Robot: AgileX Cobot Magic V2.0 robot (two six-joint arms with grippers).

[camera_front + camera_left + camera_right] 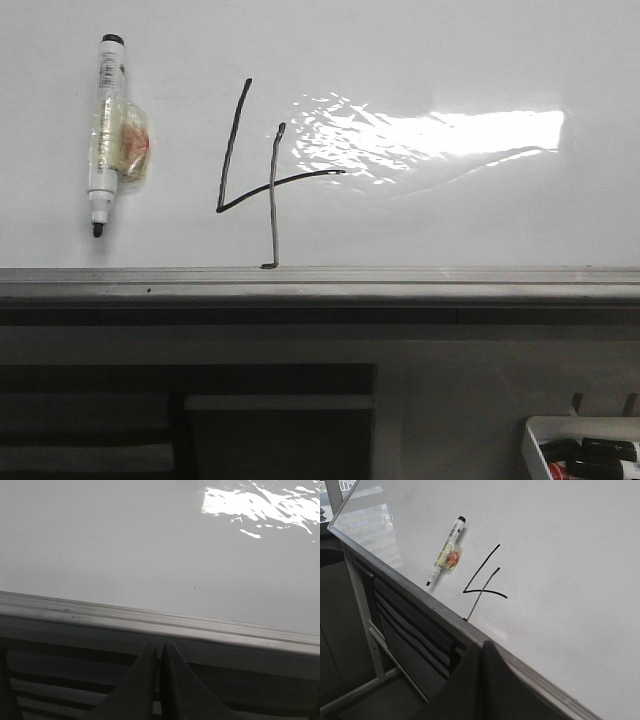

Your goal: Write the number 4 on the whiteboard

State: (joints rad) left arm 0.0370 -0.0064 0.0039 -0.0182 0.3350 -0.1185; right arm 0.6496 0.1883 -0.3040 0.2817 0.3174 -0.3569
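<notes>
Closest to the lens on the left wrist, the left gripper [157, 652] has its dark fingertips pressed together with only a hairline seam between them, and nothing is pinched there. It hangs just short of the grey frame rail [160, 625], off the board entirely, which reads like a parked pose: no reason for this arm to be near the writing surface.

Over to the right wrist, and the right gripper [481, 652] shows the same story, fingers pressed together into a single dark wedge, empty, sitting at the rail's edge. Beyond those fingers, out across the whiteboard [560, 555], there's the number 4 [482, 582]: slanted stroke, crossbar, long vertical running down until it just about meets the rail. It's well apart from the fingertips, nothing touching it.

Further out again lies the marker [446, 552], flat on the board beside the digit, cap off and tip toward the rail. It has a clear wrapping with something reddish around its middle, possibly a grip aid, though I can't tell for sure.

From the front, the number 4 [262, 175] sits between the marker [108, 135] and the bright glare patch [430, 140]. A small tray of markers [535, 445] peeks in below the board.

My read: the digit looks complete and the pen is set down clear of the ink, so nothing smudges. Both arms look clear of the work.
</notes>
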